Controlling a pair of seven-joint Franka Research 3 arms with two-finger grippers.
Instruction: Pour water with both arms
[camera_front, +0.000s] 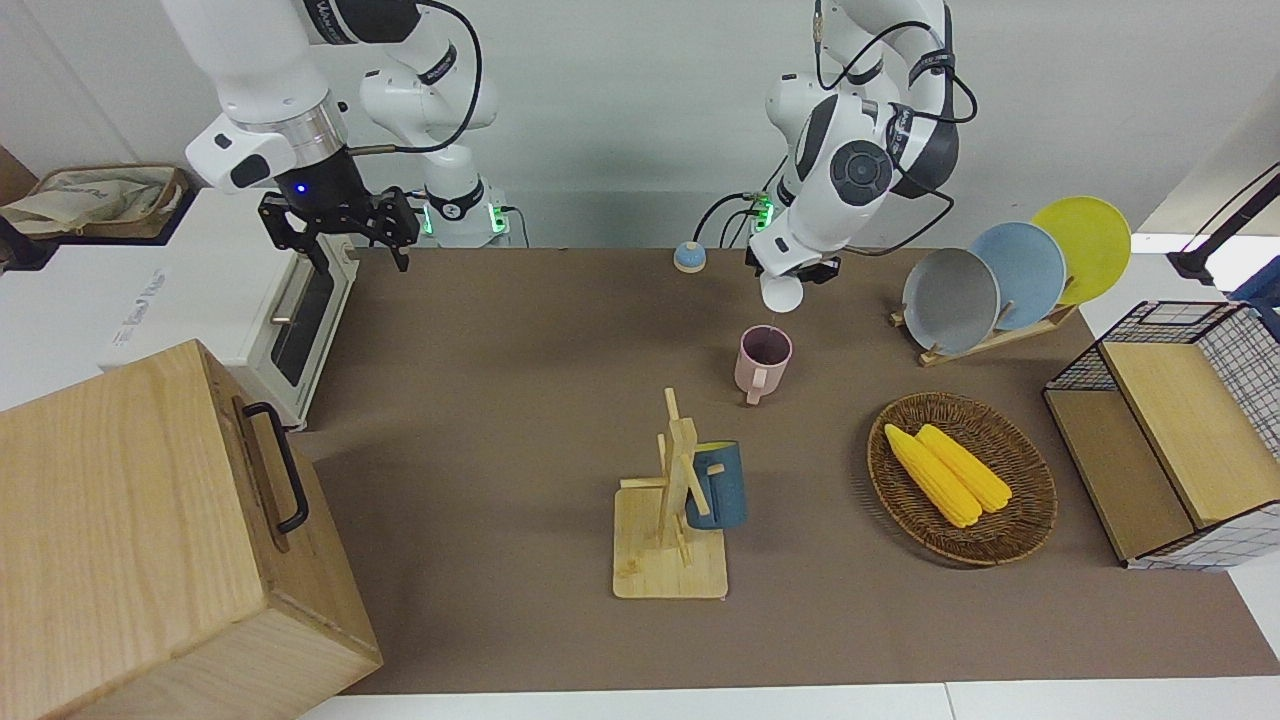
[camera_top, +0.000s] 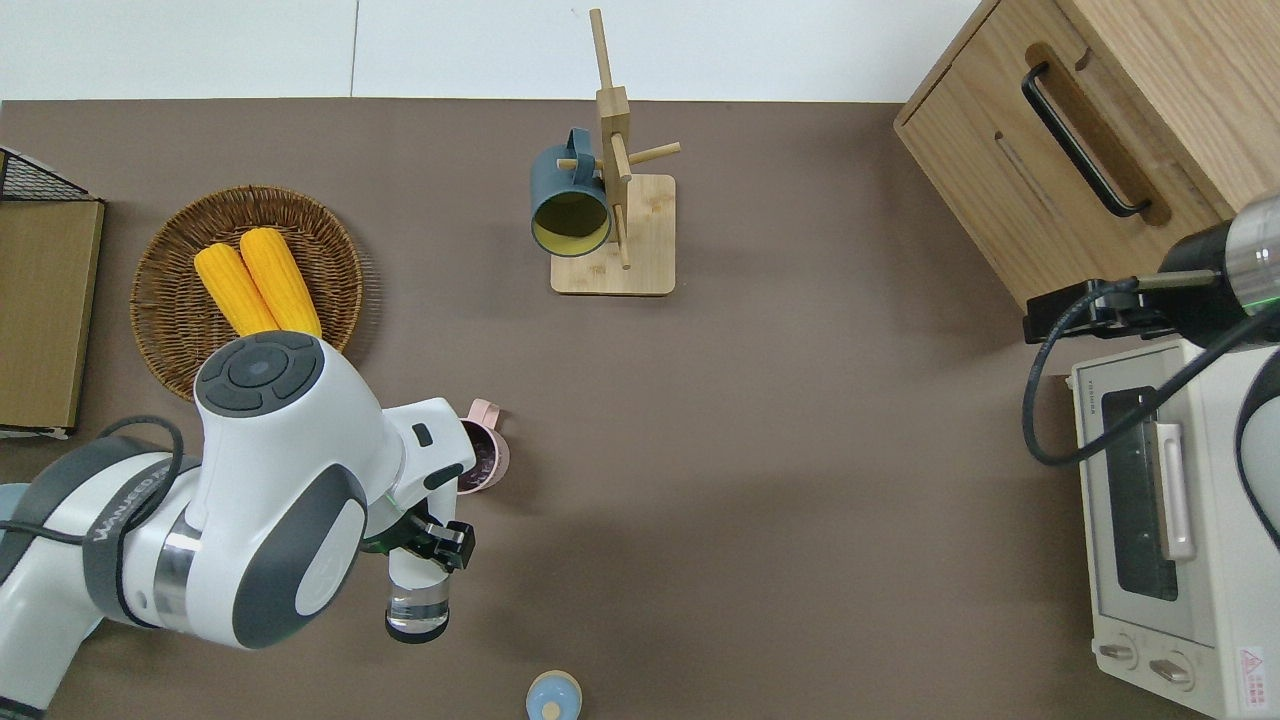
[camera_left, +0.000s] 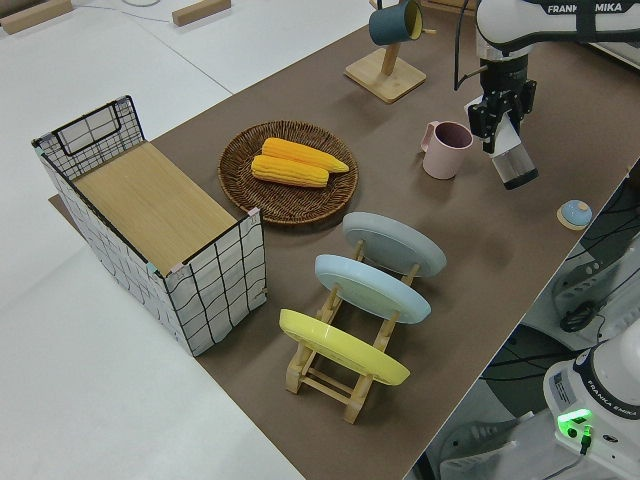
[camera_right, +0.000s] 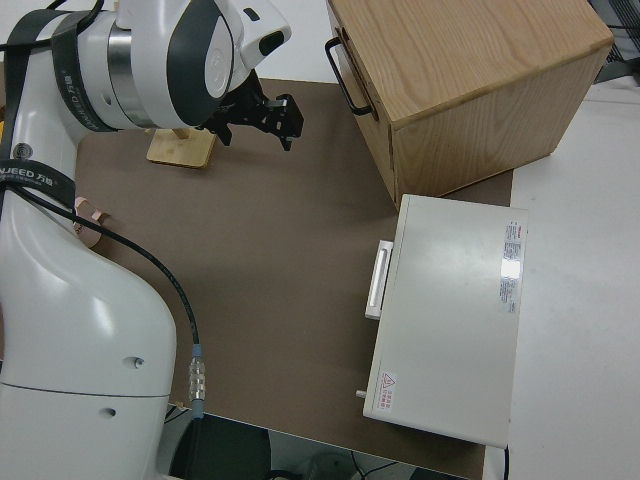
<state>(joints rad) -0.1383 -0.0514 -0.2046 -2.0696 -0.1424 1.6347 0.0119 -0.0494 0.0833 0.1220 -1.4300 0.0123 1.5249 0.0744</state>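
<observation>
One container, one mug: we are tipping toward the pour.

We are holding a white container with a clear section (camera_top: 417, 602) clamped in our left gripper (camera_top: 436, 537), tilted almost on its side, its base pointing back toward the robots and its mouth hidden under the wrist, facing the pink mug (camera_top: 481, 458). That mug is standing upright on the brown table (camera_top: 800, 450), just past the fingers, along the same line as the container's long axis, with its handle turned away from us. In our judgement the pour depends on keeping that mouth lined up over the mug's opening; we cannot tell whether water is running yet. Our right gripper (camera_front: 340, 225) is parked with its fingers apart, well away, so the left arm is by far the nearer to the mug.
</observation>
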